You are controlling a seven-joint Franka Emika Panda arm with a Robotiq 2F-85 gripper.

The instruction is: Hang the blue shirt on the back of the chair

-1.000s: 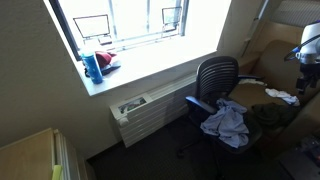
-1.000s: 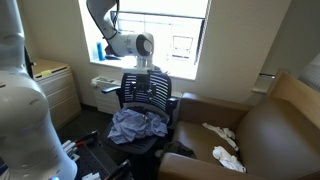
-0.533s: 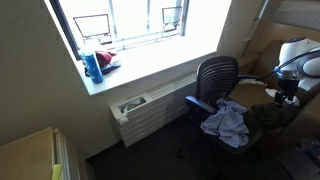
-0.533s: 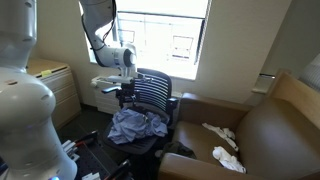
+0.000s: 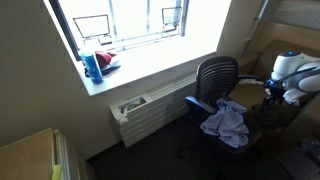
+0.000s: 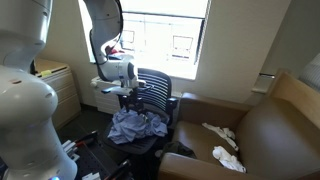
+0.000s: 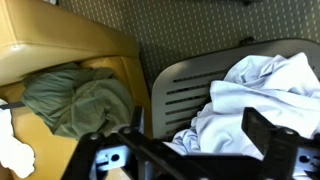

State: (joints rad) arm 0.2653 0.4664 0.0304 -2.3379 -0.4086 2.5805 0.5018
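Blue shirt sits crumpled on the chair seat, nothing hung yet; fingers spread open, empty, hovering above.

Daylight floods in through the window, blown out white in both exterior views. I see the floor dim beneath, and my wrist view looks soft.

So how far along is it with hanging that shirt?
Nothing is done yet: the shirt lies crumpled on the seat. The hand hovers open near it, holding nothing. Left: grab the shirt, lift it, drape it over the backrest.
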